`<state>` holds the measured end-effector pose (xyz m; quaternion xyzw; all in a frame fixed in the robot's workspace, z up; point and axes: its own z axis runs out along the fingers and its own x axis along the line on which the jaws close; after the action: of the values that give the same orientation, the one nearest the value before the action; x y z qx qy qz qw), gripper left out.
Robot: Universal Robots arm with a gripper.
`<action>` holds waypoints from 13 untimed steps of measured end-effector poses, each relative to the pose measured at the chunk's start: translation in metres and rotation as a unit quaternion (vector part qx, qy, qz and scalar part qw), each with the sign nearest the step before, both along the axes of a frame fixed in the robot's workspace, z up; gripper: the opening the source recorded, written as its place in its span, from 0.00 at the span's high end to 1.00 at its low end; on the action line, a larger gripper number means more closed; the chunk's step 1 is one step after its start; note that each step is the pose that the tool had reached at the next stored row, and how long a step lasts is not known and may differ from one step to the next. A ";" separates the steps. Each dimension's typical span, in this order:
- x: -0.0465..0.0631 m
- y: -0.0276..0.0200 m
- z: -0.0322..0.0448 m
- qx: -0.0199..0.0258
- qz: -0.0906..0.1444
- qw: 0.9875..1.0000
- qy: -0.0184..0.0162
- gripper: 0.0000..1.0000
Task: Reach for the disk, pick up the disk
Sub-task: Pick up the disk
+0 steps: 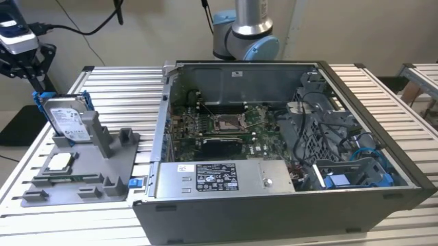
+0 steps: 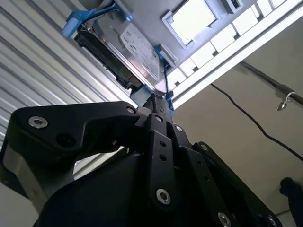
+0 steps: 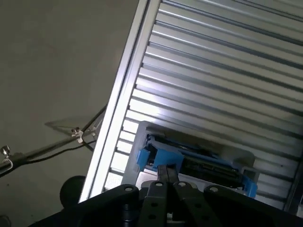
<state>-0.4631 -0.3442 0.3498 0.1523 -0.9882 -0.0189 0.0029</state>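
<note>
A ribbed aluminium table (image 1: 116,77) stands before a plain beige wall (image 1: 151,31). At the exterior view's left, the disk (image 1: 67,119) stands upright in a grey holder (image 1: 102,164), beside an open computer case (image 1: 274,210). The black gripper (image 2: 158,100) is at the disk's top edge, fingers closed on its blue caddy.

The exterior view looked down across the slatted table (image 1: 383,87) and open computer case (image 1: 274,215). Both wrist views looked along the gripper (image 2: 158,103) (image 3: 165,171) at the nearby disk (image 2: 137,52) (image 3: 208,163), shared at the exterior view's left (image 1: 68,120).
</note>
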 end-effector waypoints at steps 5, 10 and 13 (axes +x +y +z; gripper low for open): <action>0.000 0.0000 0.0000 0.000 0.037 0.999 0.000 1.00; 0.000 0.0000 0.0000 0.000 0.075 0.997 -0.001 1.00; 0.000 -0.0001 0.0000 0.000 0.098 0.995 -0.001 1.00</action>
<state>-0.4630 -0.3442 0.3498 0.2484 -0.9685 -0.0183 0.0034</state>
